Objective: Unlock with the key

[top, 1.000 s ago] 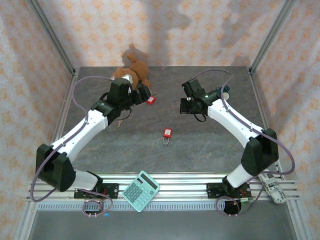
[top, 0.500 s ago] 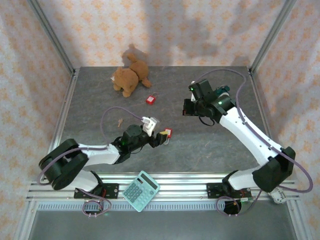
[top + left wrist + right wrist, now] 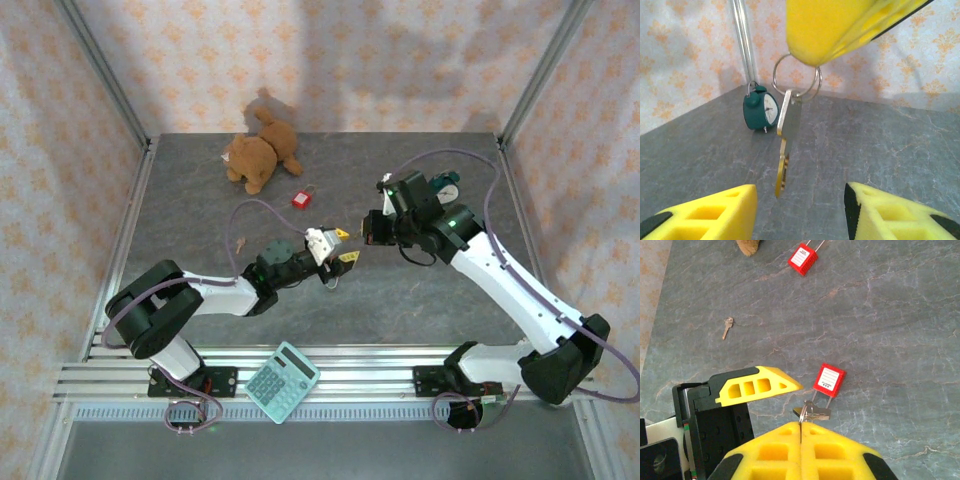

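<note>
Right jaws pinch your small silver key (image 3: 788, 119) by its ring. Left jaws gape empty near the red plastic padlock (image 3: 829, 380).

Red on near padlock (image 3: 829, 380) and far padlock (image 3: 803, 259), yellow on fingers (image 3: 832, 452), silver on key (image 3: 790, 117). Grey with veining across table (image 3: 430, 290); peach floral print over walls (image 3: 350, 60). Looks teal, perhaps, on clock (image 3: 754, 111).
</note>
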`<state>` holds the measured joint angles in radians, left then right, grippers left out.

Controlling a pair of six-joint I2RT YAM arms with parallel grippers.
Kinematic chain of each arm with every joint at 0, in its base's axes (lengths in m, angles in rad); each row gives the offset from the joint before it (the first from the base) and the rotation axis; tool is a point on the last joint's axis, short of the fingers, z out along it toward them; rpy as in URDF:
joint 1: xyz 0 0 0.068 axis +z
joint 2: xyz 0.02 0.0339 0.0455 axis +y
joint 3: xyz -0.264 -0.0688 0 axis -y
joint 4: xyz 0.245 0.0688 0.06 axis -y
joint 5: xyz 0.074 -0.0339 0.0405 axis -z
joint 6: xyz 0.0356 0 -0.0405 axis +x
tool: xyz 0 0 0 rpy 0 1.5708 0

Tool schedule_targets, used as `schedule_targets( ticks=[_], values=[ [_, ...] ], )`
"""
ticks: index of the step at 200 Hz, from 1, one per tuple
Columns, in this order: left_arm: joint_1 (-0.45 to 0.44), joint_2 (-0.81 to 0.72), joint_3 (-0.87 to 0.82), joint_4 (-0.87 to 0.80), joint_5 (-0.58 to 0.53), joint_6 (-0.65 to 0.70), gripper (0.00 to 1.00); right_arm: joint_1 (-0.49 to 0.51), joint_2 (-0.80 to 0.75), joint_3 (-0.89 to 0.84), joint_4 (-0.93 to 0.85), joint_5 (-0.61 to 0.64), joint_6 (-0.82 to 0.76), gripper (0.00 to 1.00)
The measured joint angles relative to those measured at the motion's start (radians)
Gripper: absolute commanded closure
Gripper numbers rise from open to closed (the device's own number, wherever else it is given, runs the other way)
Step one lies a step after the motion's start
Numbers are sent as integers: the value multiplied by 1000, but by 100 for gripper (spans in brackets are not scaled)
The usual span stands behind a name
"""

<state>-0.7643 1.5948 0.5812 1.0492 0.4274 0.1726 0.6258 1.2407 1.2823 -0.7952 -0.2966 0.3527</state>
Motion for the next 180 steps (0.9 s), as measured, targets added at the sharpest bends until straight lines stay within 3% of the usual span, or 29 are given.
schedule_targets(
  ticks=[86, 133, 180],
  values=[
    [-2, 27, 0, -5, 8, 47, 69, 0, -25, -28, 2, -27, 15, 100],
    [-2, 27, 0, -5, 21, 45, 73, 0, -26, -40, 2, -26, 15, 100],
    [-2, 27, 0, -5, 46, 38, 85, 0, -26, -41, 2, -26, 14, 100]
  ],
)
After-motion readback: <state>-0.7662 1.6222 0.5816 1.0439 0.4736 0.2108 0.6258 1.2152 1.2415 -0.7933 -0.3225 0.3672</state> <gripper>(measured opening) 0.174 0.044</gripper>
